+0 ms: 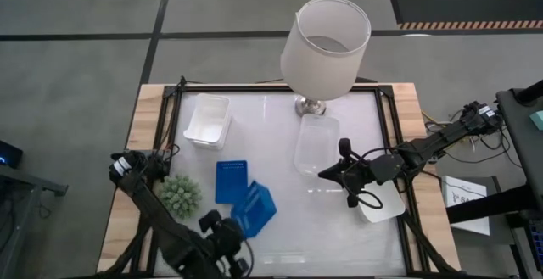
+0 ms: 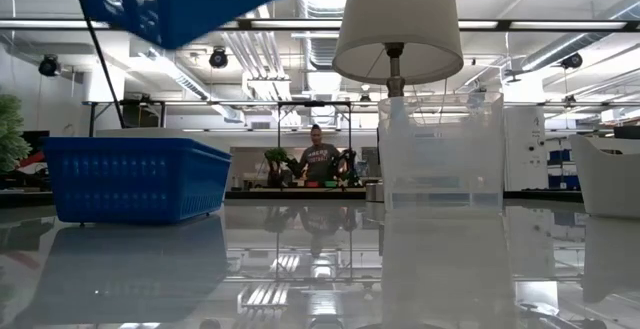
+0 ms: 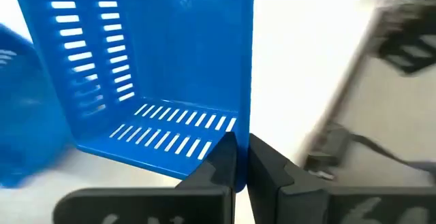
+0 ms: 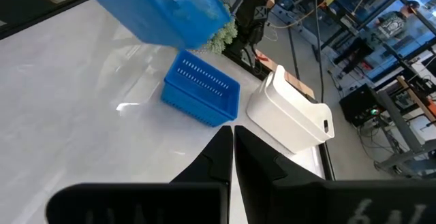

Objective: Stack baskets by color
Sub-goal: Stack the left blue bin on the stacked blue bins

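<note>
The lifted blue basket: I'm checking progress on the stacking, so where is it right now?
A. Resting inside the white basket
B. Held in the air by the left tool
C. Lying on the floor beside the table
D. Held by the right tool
B: the left tool is shut on the rim of the lifted blue basket, which hangs above the second blue basket on the table.

The high view looks straight down on the whole surface (image 1: 280,220). The low view sits at surface height, facing level into the room. Each wrist view looks forward, close past its own pincer. High, low and right wrist views share the standing blue basket (image 1: 230,181).
</note>
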Controlling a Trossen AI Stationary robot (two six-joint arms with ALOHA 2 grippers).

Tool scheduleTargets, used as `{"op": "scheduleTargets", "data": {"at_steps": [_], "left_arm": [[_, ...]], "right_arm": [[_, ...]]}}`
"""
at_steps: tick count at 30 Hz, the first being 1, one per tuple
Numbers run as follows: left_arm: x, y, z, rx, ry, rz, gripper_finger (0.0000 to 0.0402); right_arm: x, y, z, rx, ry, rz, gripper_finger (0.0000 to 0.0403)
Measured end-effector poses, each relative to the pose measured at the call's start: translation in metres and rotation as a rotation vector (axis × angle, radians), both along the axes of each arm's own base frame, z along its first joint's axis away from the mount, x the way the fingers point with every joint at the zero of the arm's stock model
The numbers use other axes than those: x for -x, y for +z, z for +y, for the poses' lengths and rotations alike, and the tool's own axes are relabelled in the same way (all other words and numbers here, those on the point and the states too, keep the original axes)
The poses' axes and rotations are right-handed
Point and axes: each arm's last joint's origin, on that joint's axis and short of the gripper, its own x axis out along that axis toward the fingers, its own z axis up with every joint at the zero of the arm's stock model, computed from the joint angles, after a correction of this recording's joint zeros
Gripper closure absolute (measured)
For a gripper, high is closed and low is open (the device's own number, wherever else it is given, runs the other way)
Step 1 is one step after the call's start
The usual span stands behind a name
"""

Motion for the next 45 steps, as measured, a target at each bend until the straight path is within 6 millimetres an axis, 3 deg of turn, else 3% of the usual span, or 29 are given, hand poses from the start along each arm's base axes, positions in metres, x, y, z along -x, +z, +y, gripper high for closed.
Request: {"op": "scheduleTargets", "data": {"at_steps": [8,15,21,35,45], "left_arm": [[-0.003,-0.010,0.058,-0.083,0.278,0.364,0.0402],[-0.009,-0.040,0.078,-0.029,0.309,0.527,0.0402],[-0.007,-0.049,0.080,-0.025,0.317,0.567,0.0398],[-0.007,-0.050,0.081,-0.053,0.303,0.553,0.0335],[0.008,-0.016,0.087,-0.035,0.094,0.529,0.0330]], "right_arm": [[0.000,-0.001,0.000,-0.010,-0.006,0.009,0.0394],[0.001,-0.002,0.000,-0.011,-0.007,0.016,0.0394],[0.001,-0.002,0.000,-0.021,-0.012,0.021,0.0394],[0.001,-0.002,0.000,-0.020,-0.012,0.022,0.0394],[0.001,-0.002,0.000,-0.027,-0.015,0.024,0.0394]]}}
